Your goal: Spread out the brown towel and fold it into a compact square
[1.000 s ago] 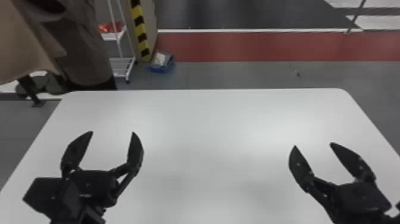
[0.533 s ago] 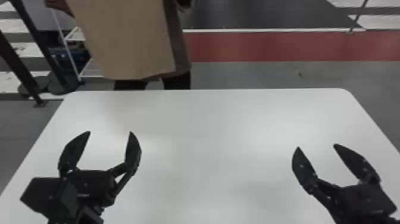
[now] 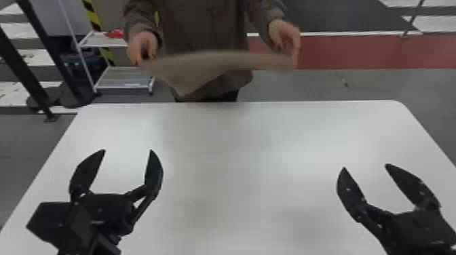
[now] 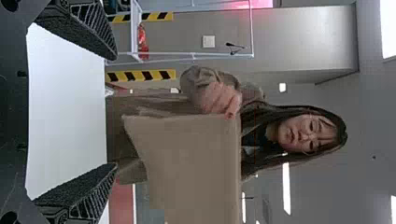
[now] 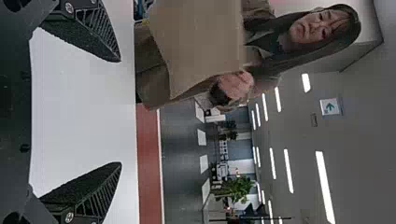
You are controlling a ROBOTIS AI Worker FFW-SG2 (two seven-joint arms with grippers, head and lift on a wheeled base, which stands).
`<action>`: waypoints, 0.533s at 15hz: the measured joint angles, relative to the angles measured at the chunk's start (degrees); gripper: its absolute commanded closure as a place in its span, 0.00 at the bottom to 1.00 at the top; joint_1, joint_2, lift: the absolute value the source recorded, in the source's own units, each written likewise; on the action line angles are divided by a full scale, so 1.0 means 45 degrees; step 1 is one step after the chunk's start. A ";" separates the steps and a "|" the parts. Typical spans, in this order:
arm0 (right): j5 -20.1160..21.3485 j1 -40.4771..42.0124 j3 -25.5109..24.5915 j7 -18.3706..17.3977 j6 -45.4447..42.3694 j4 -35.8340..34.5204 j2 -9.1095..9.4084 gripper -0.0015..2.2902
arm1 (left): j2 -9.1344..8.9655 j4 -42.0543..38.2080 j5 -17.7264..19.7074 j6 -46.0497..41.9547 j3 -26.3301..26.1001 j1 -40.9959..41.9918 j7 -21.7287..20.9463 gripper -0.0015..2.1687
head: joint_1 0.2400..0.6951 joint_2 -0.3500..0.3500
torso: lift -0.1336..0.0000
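Towel of plain brown cloth (image 3: 210,67) was up in the air by the far edge of the white, round-cornered table (image 3: 237,152), left of centre, stretched between a person's two bare hands (image 3: 144,47), with one corner drooping. Black left gripper (image 3: 128,150) was over the near left part of the table, fingers wide apart, nothing between them; black right gripper (image 3: 365,166) was over the near right part, fingers likewise spread and empty. White-framed shelf rack (image 3: 122,81) stood beyond the table, far left.
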 measured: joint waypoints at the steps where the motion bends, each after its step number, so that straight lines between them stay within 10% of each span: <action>1: -0.0005 0.0013 -0.0003 0.0002 -0.0003 -0.0008 0.0000 0.04 | -0.0002 -0.0009 0.0000 0.0000 -0.0005 0.0008 -0.0012 0.03 | 1.00 0.56 | 0.10; 8: -0.0020 0.0009 -0.0004 0.0019 -0.0032 0.0024 0.0000 0.04 | -0.0061 0.0002 -0.0009 0.0000 -0.0060 0.0025 -0.0100 0.03 | 1.00 0.56 | 0.10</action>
